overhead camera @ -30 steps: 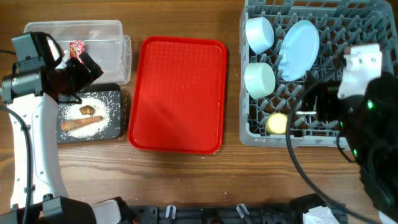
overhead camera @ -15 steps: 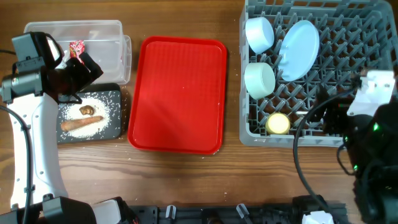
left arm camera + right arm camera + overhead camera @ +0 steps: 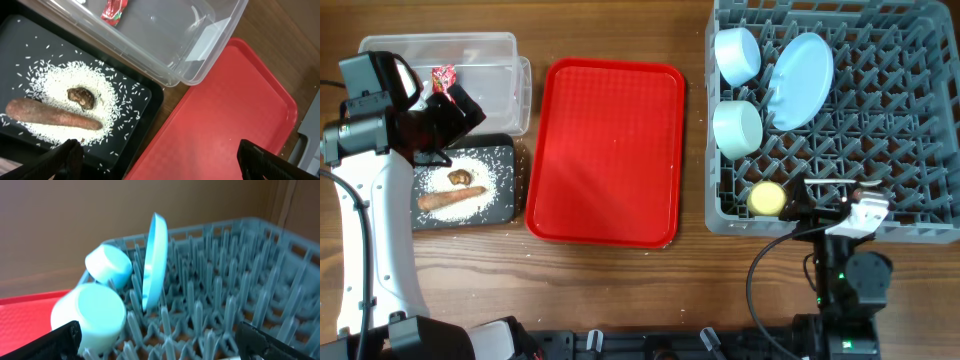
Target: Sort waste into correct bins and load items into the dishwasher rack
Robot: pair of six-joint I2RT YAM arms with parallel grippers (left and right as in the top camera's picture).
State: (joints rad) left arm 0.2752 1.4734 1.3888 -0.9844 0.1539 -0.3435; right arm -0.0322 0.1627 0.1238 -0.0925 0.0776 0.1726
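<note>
The grey dishwasher rack [image 3: 910,120] holds two mint bowls [image 3: 737,53] [image 3: 738,128], the pale blue plate [image 3: 800,67] on edge, the yellow cup [image 3: 766,198] and the white spoon [image 3: 830,183]. My right gripper [image 3: 830,212] is open and empty at the rack's front edge; its view shows a bowl [image 3: 90,315], the plate [image 3: 155,260] and the pegs [image 3: 225,295]. My left gripper [image 3: 460,112] is open and empty above the clear tub [image 3: 480,45] and black tray [image 3: 505,205]. The red wrapper [image 3: 116,9] lies in the tub. Rice [image 3: 65,80], the brown lump [image 3: 82,96] and the orange-brown piece [image 3: 50,115] lie in the black tray. I cannot make out the napkin.
The flat red serving tray [image 3: 607,150] lies between the bins and the rack, and shows in the left wrist view [image 3: 225,130]. The right arm's base and cables [image 3: 850,290] sit at the table's front right. Wooden table all around.
My right arm has pulled back from over the rack's right side toward the rack's front edge. The spoon now shows in full in the rack. The left arm has not moved.
</note>
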